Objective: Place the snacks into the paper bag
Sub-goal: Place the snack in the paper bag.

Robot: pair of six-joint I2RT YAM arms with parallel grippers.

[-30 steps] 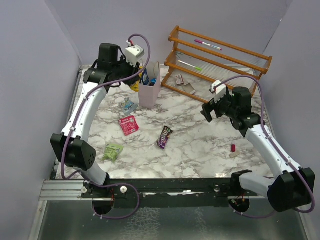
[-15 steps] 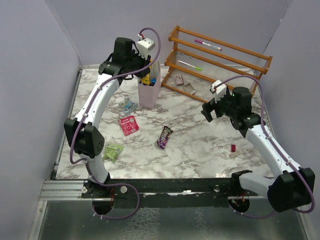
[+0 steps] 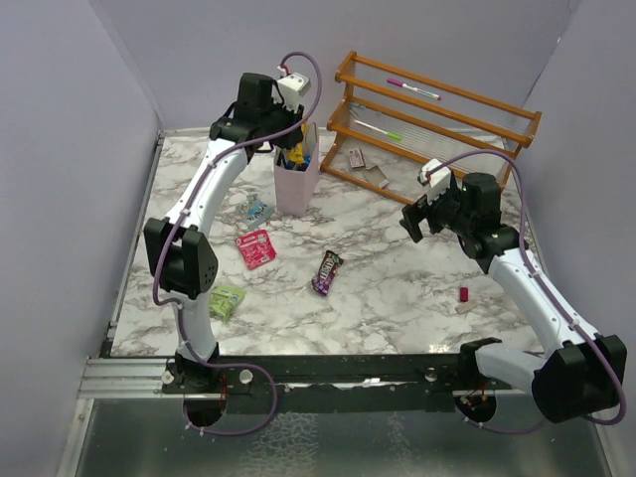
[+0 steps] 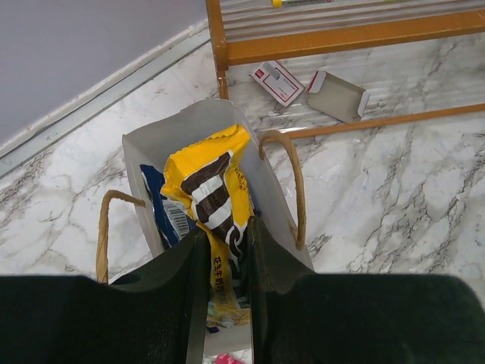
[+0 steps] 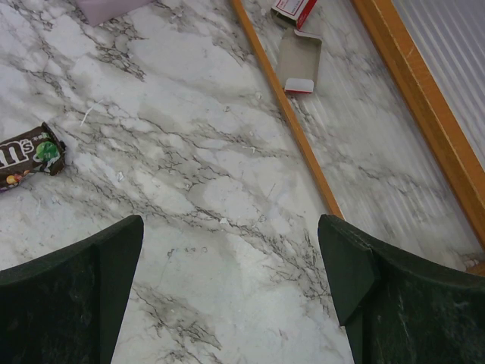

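The pale pink paper bag [image 3: 297, 187] stands upright at the back of the table; from above its wall [image 4: 267, 182] and cord handles show. My left gripper [image 3: 286, 145] hangs over the bag's mouth, shut on a yellow snack packet [image 4: 213, 180] that reaches down into the bag beside a big blue cookie bag [image 4: 162, 203]. The gripper shows in the left wrist view [image 4: 229, 227]. A blue-white packet [image 3: 258, 210], a red packet [image 3: 255, 247], a green packet [image 3: 226, 300] and a brown candy bar [image 3: 327, 271] lie on the marble. My right gripper [image 3: 417, 221] is open and empty above bare marble [image 5: 231, 227], with the candy bar [image 5: 29, 154] to its left.
The orange slatted rack [image 3: 437, 114] stands at the back right with a pink marker [image 3: 412, 89] and a green marker [image 3: 378, 129] on it. Two small cartons [image 3: 356, 159] [image 3: 378, 177] lie under its front. A tiny red stub [image 3: 463, 293] lies at the right.
My left arm has swung right from beside the bag to over its mouth, carrying the yellow packet into the opening. The right arm has not moved.
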